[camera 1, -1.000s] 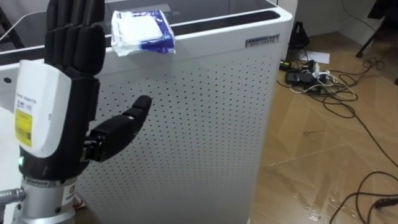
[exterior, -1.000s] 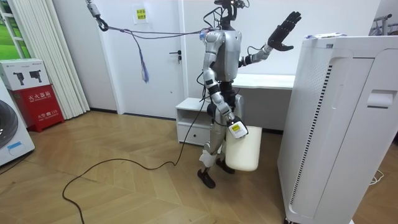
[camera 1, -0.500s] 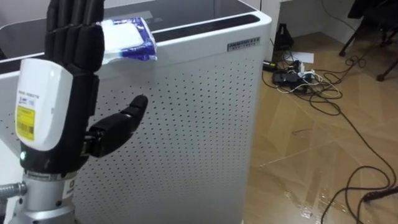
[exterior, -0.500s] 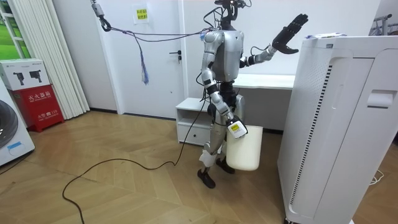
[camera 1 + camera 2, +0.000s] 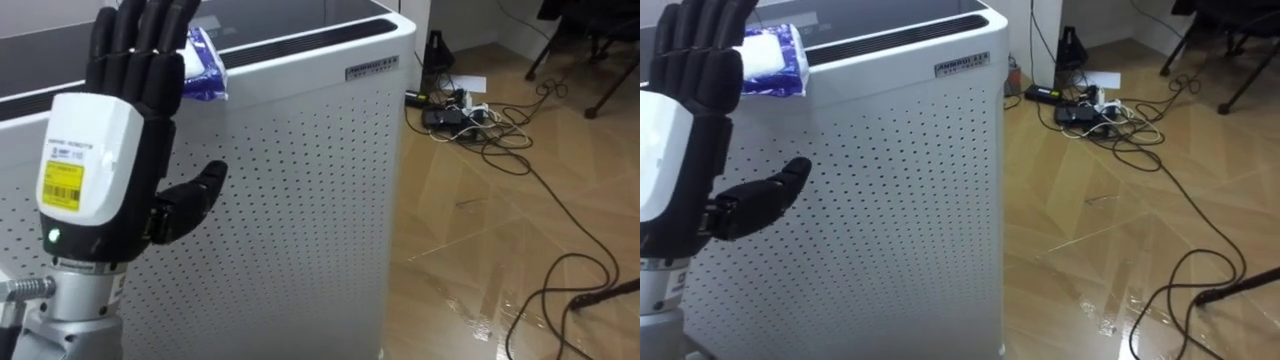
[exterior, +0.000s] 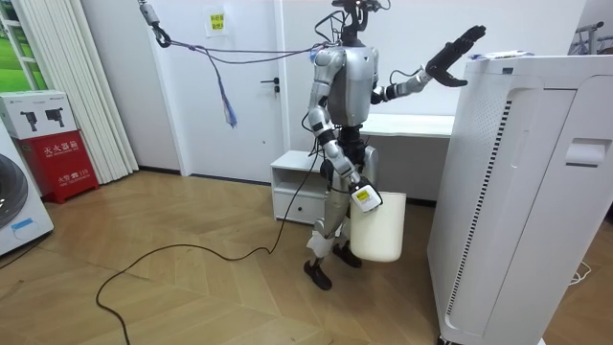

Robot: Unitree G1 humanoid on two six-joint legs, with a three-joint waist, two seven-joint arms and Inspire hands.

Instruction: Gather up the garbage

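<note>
A white and blue crumpled packet (image 5: 207, 68) lies on top of a tall white perforated cabinet (image 5: 300, 190), near its front edge. My left hand (image 5: 105, 165) is raised in front of that cabinet, open with straight fingers, and the fingertips overlap the packet's left side; whether they touch it I cannot tell. In the room view the left hand (image 6: 456, 52) reaches up toward the cabinet's top, where the packet (image 6: 493, 56) lies. My right hand (image 6: 363, 197) hangs low by my side, shut on a white bin (image 6: 375, 230) that hangs off the floor.
The cabinet (image 6: 522, 182) stands at the room view's right, close before me. Cables and a power strip (image 5: 455, 105) lie on the wooden floor to the right, and a dark cable (image 5: 560, 290) loops nearer. A low white table (image 6: 412, 125) is behind me.
My left hand has moved forward and slightly down until its fingertips cover part of the packet. The eye views have shifted, so the cabinet sits further left in them.
</note>
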